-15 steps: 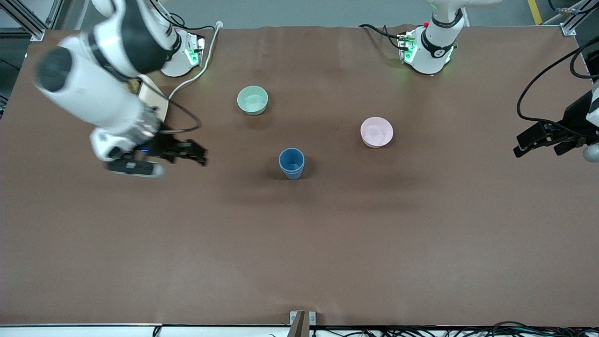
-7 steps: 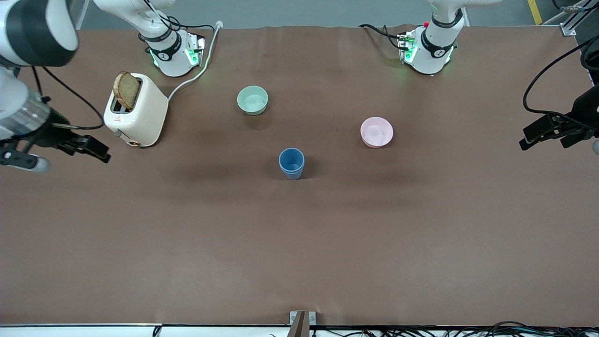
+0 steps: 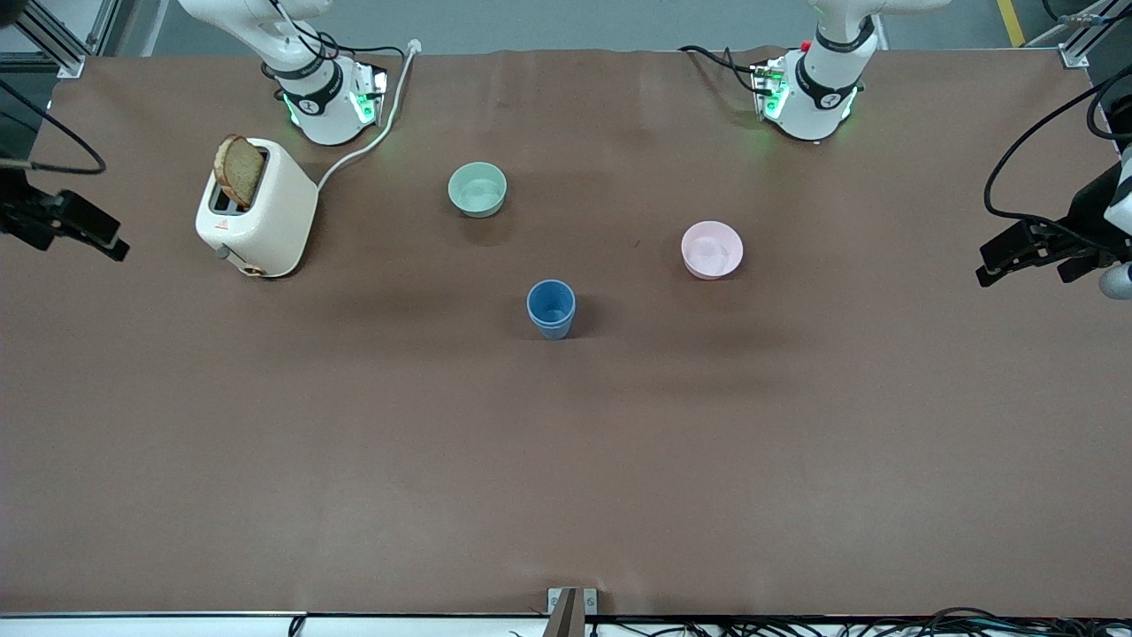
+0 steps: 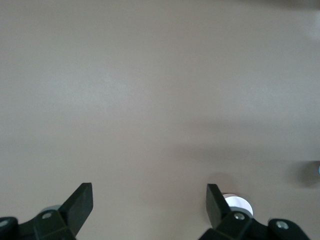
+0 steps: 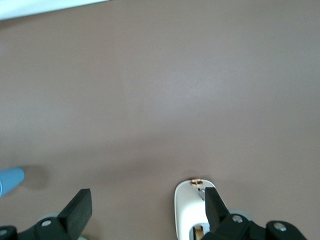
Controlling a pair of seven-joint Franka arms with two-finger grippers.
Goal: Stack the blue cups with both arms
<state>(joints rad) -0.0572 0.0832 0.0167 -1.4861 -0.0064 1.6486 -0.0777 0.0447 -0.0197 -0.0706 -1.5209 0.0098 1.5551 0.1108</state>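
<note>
The right arm has swung clear toward its end of the worktop — the right end effector [image 3: 75, 232] now sits at the edge, fingers spread, empty. The left end effector [image 3: 1030, 255] waits at its own end, likewise spread. The blue cups [image 3: 551, 308] stand nested mid-worktop, nearer the camera than both bowls — stacking appears complete. No legible writing.

Both arms [image 3: 827, 62] were white with dark bands at the joints, and small green lights glowed on their round bases. Black cables looped to each black tool [image 3: 1017, 257]. The flat black fingers [image 4: 80, 202] had silver screws.
</note>
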